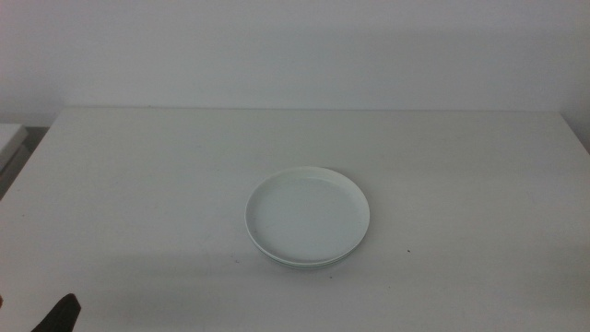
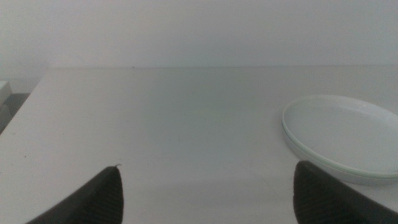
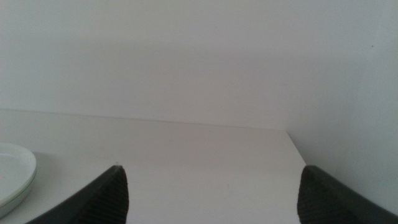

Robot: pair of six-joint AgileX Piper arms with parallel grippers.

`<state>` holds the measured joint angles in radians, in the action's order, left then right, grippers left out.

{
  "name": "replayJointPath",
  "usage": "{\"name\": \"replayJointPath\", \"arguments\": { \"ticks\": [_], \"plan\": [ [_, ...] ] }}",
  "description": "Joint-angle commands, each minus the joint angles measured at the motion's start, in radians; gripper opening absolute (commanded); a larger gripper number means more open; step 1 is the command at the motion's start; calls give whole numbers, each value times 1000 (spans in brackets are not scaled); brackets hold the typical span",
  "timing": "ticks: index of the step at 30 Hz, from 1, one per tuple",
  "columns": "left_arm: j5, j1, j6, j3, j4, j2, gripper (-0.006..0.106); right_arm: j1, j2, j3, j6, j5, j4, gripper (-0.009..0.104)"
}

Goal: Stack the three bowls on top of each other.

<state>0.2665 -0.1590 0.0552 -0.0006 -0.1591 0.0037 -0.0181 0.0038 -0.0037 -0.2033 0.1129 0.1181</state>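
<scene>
The bowls (image 1: 308,217) sit nested in one stack near the middle of the worktop (image 1: 138,184), a white one on top. The left tool (image 2: 205,196) hangs spread and empty beside the stack, apart from it. The right tool (image 3: 211,196), also spread and empty, waits on the stack's other side.

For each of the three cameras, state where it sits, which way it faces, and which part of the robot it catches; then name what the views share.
Middle view: raised, looking forward and down over the white table; the stack of bowls lies near the centre; only the left gripper shows, at the bottom edge.
Left wrist view: low over the table, facing the back wall; open left gripper in front, the stack to one side.
Right wrist view: low, facing the wall and the table's far corner; open right gripper in front.
Shared: all three show the stack of bowls.
</scene>
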Motion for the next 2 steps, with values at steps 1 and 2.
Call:
{"name": "replayJointPath", "arguments": {
  "ticks": [1, 2],
  "plan": [
    [-12, 0, 0, 1, 12, -4, 94, -4, -4, 4, -2, -7, -9, 77],
    [-12, 0, 0, 1, 12, -4, 94, -4, -4, 4, -2, -7, -9, 77]
  ]
}}
